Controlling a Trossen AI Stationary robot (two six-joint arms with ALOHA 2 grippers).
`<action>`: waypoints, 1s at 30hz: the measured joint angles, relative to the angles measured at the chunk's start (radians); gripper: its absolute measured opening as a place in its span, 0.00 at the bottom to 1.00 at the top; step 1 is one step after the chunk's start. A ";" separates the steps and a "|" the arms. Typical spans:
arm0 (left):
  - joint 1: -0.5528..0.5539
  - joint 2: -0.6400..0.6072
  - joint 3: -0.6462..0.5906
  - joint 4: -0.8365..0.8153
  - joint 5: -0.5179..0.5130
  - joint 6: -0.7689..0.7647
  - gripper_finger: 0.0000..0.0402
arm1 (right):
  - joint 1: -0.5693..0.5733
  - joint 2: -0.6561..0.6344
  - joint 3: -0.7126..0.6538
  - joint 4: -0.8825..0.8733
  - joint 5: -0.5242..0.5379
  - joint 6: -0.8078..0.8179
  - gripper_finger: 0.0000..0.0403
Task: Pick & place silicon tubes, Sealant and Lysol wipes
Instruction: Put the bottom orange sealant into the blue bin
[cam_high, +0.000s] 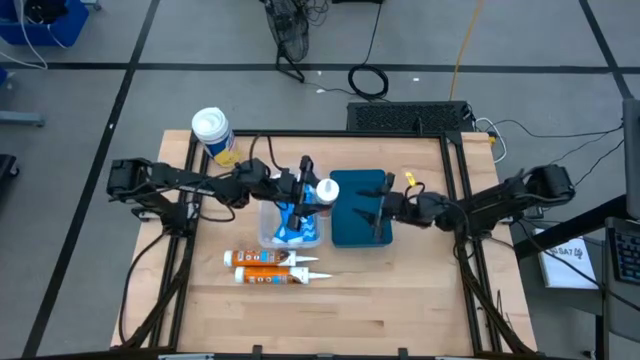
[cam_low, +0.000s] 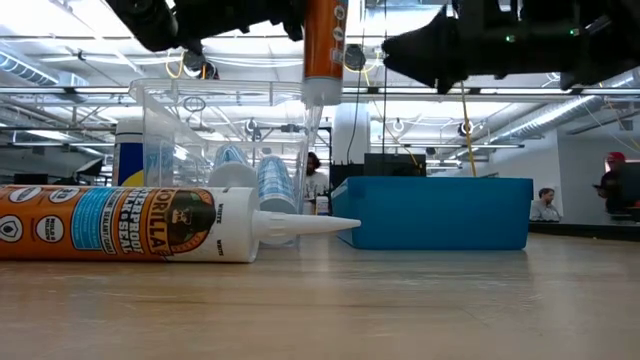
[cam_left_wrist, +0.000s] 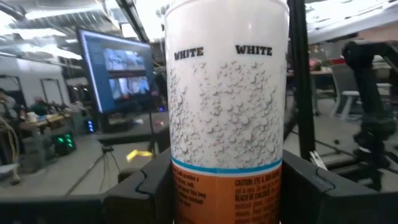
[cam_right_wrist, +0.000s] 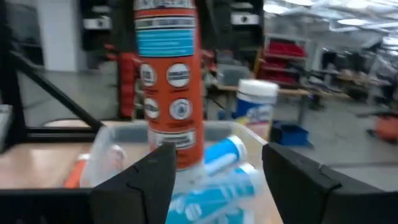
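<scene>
The Lysol wipes (cam_high: 212, 133), a wide upright canister with a round white lid and yellow label, stand near the table's (cam_high: 400, 300) far left corner, well apart from both arms. Over the clear plastic bin (cam_high: 290, 225) at the table's middle, the left gripper (cam_high: 303, 190) is clamped on an orange-and-white sealant cartridge (cam_low: 323, 50), held upright with its nozzle pointing up. Slim blue tubes (cam_right_wrist: 214, 180) lie in the bin. The right gripper (cam_right_wrist: 214, 177) hovers over the blue box (cam_high: 360, 210) just beside the bin, its jaws wide apart and holding nothing. Two more orange cartridges (cam_high: 268, 265) lie flat nearer the table's front edge.
</scene>
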 joint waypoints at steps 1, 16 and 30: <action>-0.001 0.001 0.001 0.003 -0.003 0.000 0.51 | -0.007 0.009 0.000 0.026 -0.038 0.000 0.57; -0.016 0.001 0.002 -0.022 -0.004 -0.001 0.51 | -0.026 0.192 0.216 0.063 -0.214 0.005 0.87; -0.038 0.001 0.002 -0.048 -0.012 0.010 0.51 | -0.041 0.238 0.305 0.003 -0.269 0.031 0.74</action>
